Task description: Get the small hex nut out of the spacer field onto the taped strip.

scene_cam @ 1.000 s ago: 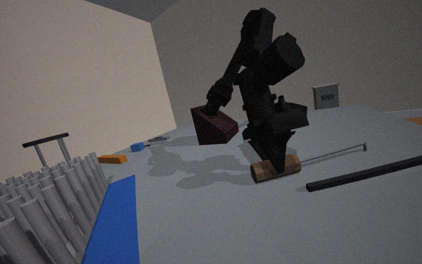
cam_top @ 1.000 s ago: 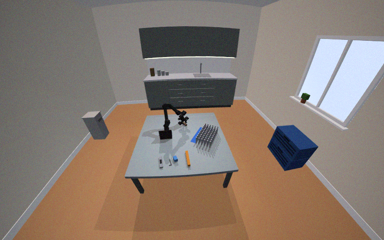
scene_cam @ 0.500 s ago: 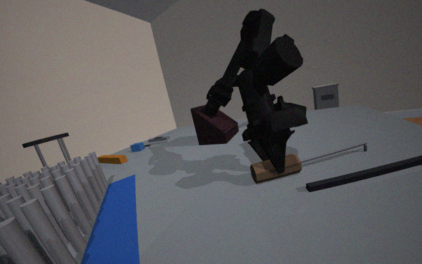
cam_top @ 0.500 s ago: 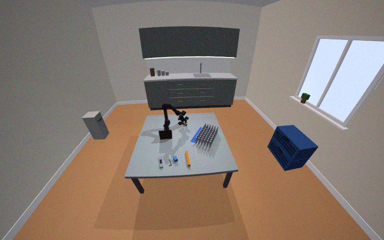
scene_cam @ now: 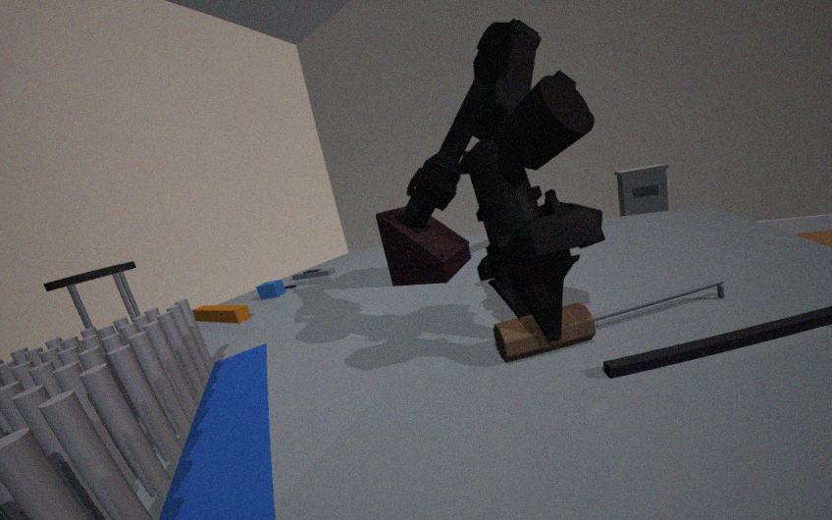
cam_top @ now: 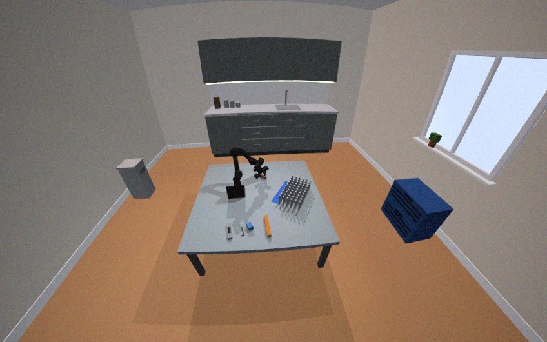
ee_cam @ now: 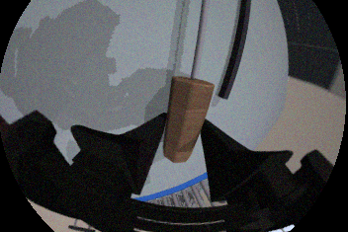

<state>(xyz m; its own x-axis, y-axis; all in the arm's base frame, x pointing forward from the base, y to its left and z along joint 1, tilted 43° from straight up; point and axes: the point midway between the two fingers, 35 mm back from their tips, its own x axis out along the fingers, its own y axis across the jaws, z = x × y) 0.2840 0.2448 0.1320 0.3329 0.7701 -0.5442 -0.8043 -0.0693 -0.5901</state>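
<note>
Exterior view, what does it give you?
— "Claw (cam_top: 262, 175) (scene_cam: 543, 326) (ee_cam: 184, 119) clenched on a tool, by its brown, faceted wooden handle (scene_cam: 510, 339) (ee_cam: 190, 105). A thin grey metal rod (scene_cam: 658, 302) (ee_cam: 200, 36) runs from that, with a short bent tip (scene_cam: 720, 290) pointing down."
— "Is it touching the table (cam_top: 216, 178) (scene_cam: 439, 440) (ee_cam: 143, 1)?"
— "Can't tell. It's low, anyway, and well apart from the upright grey cylindrical spacers (cam_top: 295, 191) (scene_cam: 122, 388) (ee_cam: 190, 199)."
— "And the hex nut?"
— "Can't make it out; the spacers stand in dense rows, and I can't say where among them it lies. The flat blue taped strip (cam_top: 278, 194) (scene_cam: 232, 440) (ee_cam: 173, 190) runs along their front edge."
— "Anything near the handle?"
— "A black, square-edged bent bar (scene_cam: 729, 341) (ee_cam: 239, 40), flat on the table, just beside the tool. The long orange block (cam_top: 267, 225) (scene_cam: 222, 314) and small blue block (cam_top: 249, 226) (scene_cam: 271, 288) are well off, past the spacers' side."
— "So the tool's in the grip, outside the field."
— "Yes."
</note>
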